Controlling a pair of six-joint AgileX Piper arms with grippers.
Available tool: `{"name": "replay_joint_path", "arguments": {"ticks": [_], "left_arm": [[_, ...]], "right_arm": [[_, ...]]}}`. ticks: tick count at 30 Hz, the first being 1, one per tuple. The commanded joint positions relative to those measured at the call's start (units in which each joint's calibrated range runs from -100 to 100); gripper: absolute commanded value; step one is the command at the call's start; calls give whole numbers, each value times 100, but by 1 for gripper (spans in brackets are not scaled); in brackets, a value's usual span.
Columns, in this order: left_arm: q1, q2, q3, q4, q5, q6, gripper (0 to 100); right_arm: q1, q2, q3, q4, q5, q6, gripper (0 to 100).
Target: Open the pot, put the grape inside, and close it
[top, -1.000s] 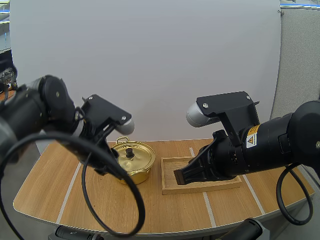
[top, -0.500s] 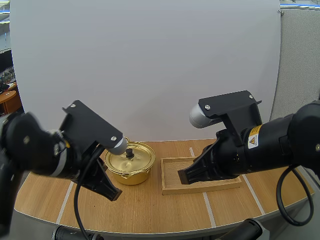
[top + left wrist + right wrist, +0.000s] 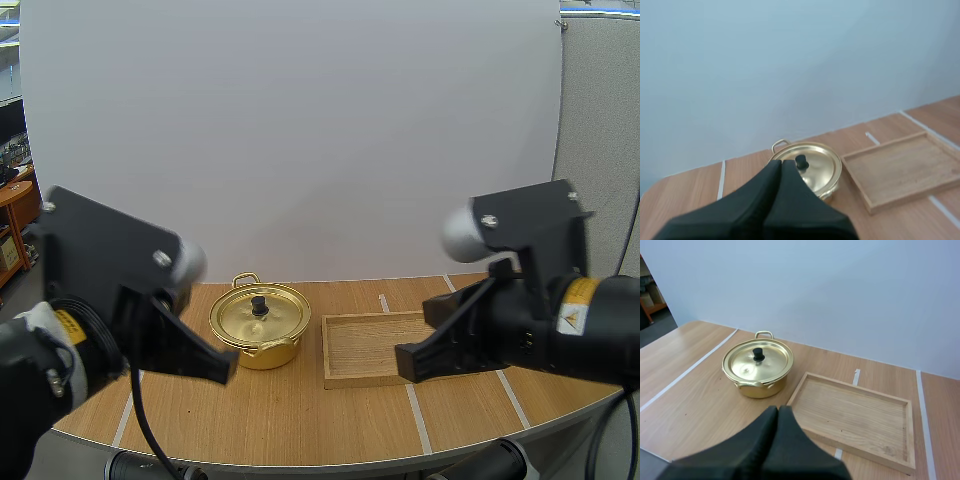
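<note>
The gold pot stands left of centre on the wooden table, with its lid on and the black knob up. A wooden tray lies just to its right. The left gripper hangs nearer than the pot, its fingers pressed together. The right gripper, likewise closed, is by the tray's near edge.

Pot sits on the table, lid on top, with the wooden tray just beside it on the right.
</note>
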Motion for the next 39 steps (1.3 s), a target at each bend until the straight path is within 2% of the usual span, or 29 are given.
{"name": "replay_joint_path", "arguments": {"ticks": [1,11,16,19,24,29,32,39], "left_arm": [[34,-277,5,-48,-1300,-991,0],[206,-365,340,212,-2127,-1228,0],[206,-493,1027,242,-3944,-1218,0],[198,-493,1616,294,-5270,-1211,0],[198,-493,2375,294,-6576,-1241,0],[198,-493,3120,294,-7827,-1241,0],[198,-493,3586,294,-8629,-1241,0],[176,-493,4338,294,-8963,-1241,0]], "right_arm": [[-84,-321,-20,-341,-768,-62,0],[-811,-321,-8,-439,-2363,-41,0],[-1011,-321,227,-312,-3162,-53,0],[-1019,-321,908,-462,-4155,-250,0],[-1019,-321,2045,-462,-5598,-706,0],[-1019,-321,3152,-490,-7034,-706,0],[-1019,-321,3770,-490,-7512,-706,0],[-1019,-321,4753,-210,-9154,-686,0]]}}
